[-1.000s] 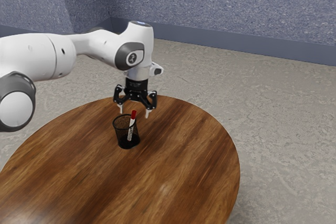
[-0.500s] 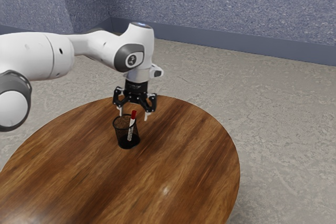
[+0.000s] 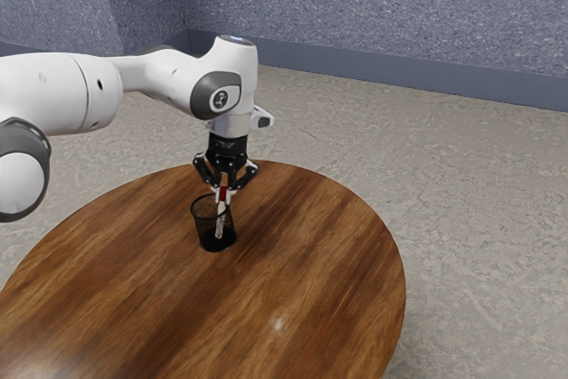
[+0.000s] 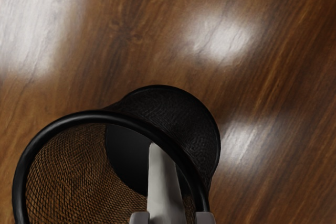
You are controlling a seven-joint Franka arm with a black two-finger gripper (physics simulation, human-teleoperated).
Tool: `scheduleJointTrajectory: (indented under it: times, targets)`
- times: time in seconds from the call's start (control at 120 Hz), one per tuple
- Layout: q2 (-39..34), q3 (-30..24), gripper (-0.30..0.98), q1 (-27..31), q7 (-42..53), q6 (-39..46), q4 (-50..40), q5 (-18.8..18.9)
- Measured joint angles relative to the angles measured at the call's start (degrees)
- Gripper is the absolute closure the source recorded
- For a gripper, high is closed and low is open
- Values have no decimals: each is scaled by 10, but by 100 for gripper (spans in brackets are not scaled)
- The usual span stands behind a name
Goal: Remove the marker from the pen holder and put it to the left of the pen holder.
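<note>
The hand (image 3: 224, 194), open in the earlier frames, is now gripping the marker (image 3: 221, 217) at its red end. The marker is standing inside the pen holder (image 3: 205, 227), its red end pointing up, its long axis leaning slightly toward the exterior view's right.
</note>
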Motion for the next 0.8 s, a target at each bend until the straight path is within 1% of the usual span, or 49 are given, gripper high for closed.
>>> scheduleJointTrajectory:
  times: [0.192,0.317,0.383,0.433,0.492,0.575,0.683,0.8]
  targets:
    - [-51,8,75,13,-1,-8,-14,3]
    - [-120,12,76,31,-2,-20,-32,6]
    - [-156,12,76,50,-3,-29,-46,11]
    - [-170,11,76,65,-4,-33,-60,14]
    - [-171,10,76,81,-4,-32,-81,14]
    - [-154,6,75,93,-5,-20,-108,11]
    - [-142,-21,76,120,-7,9,-143,3]
    - [-141,-28,75,139,-8,35,-165,-10]
